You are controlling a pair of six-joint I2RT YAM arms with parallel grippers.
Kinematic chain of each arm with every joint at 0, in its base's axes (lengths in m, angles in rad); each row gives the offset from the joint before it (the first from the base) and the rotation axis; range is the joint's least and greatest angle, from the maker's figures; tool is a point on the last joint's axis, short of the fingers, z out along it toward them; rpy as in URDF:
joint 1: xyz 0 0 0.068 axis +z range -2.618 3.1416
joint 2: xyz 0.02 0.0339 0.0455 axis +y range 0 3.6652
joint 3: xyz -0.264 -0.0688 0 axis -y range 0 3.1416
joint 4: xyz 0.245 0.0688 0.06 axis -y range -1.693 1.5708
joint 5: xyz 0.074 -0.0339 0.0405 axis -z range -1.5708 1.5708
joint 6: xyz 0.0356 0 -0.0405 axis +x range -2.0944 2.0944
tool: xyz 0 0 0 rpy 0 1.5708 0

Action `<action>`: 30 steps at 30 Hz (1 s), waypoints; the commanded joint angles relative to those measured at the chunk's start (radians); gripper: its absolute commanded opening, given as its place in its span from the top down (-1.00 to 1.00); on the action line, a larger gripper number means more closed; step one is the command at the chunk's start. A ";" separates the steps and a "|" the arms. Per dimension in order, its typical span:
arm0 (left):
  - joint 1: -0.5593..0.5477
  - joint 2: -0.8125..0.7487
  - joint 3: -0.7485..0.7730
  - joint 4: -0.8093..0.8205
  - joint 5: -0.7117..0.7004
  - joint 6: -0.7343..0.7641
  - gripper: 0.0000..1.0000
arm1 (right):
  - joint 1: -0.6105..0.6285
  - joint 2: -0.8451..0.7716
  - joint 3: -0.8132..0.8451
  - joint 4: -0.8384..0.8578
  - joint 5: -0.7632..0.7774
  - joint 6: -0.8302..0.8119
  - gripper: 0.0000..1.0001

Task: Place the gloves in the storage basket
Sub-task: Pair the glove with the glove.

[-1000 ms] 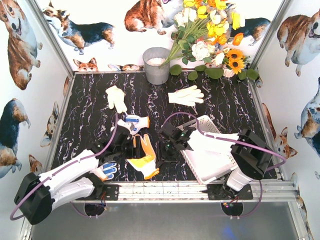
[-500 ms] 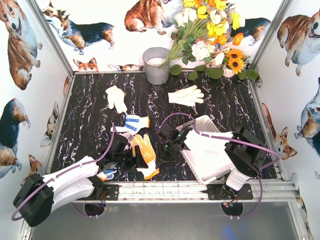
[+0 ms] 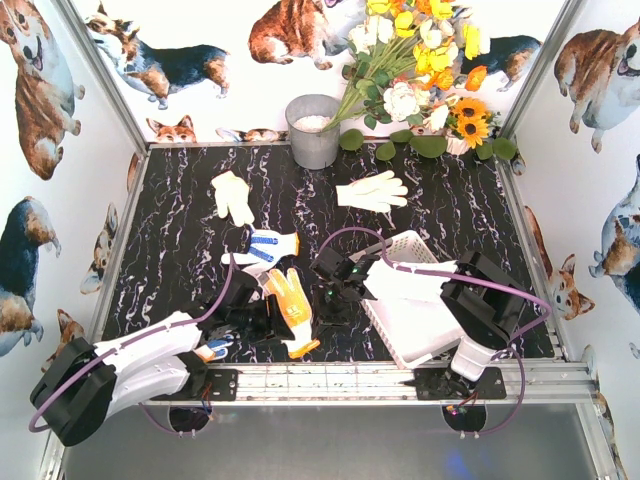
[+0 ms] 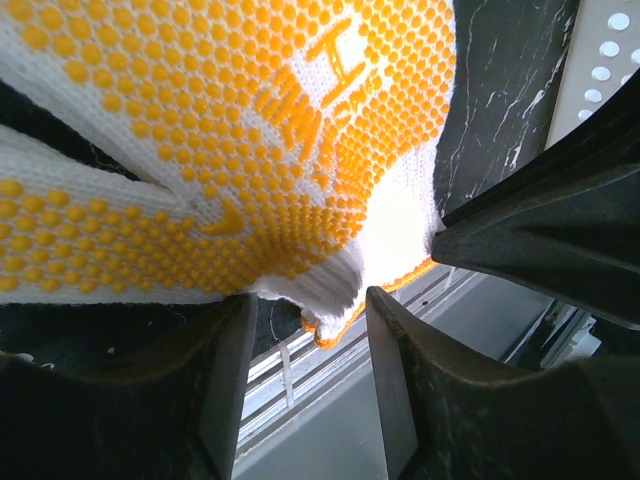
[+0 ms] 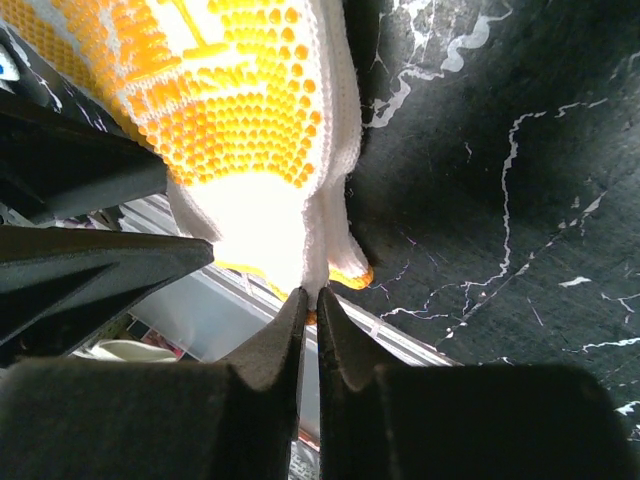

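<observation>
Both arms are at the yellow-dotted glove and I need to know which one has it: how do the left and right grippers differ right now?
Opening: the left gripper stands open, its fingers apart on either side of the yellow-dotted glove at its cuff; the right gripper is shut.
Contact: the left gripper only straddles the cuff; the right gripper's tips appear to pinch the cuff's white edge.
Shared: both are at the same cuff end.
</observation>
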 commanded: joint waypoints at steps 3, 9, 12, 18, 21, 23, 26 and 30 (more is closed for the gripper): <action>0.005 0.008 0.005 -0.037 -0.044 0.044 0.25 | 0.008 0.014 0.025 0.041 -0.018 0.009 1.00; 0.003 -0.038 0.121 -0.244 -0.144 0.193 0.10 | 0.009 0.022 0.049 -0.036 0.039 -0.014 0.92; 0.003 -0.074 0.191 -0.330 -0.203 0.247 0.09 | 0.008 0.014 0.045 -0.042 0.051 -0.016 0.84; -0.001 -0.070 0.226 -0.206 -0.151 0.222 0.24 | 0.009 0.021 0.040 -0.025 0.036 -0.015 0.69; -0.008 -0.023 0.201 -0.075 -0.098 0.179 0.34 | 0.009 0.026 0.039 -0.007 0.023 -0.016 0.63; -0.016 0.014 0.186 -0.012 -0.074 0.161 0.41 | 0.008 0.033 0.038 -0.001 0.015 -0.018 0.59; -0.026 0.057 0.158 0.063 -0.048 0.145 0.45 | 0.008 0.041 0.037 0.004 0.005 -0.018 0.57; -0.029 0.103 0.096 0.134 -0.014 0.146 0.54 | 0.009 0.051 0.032 0.015 -0.005 -0.015 0.52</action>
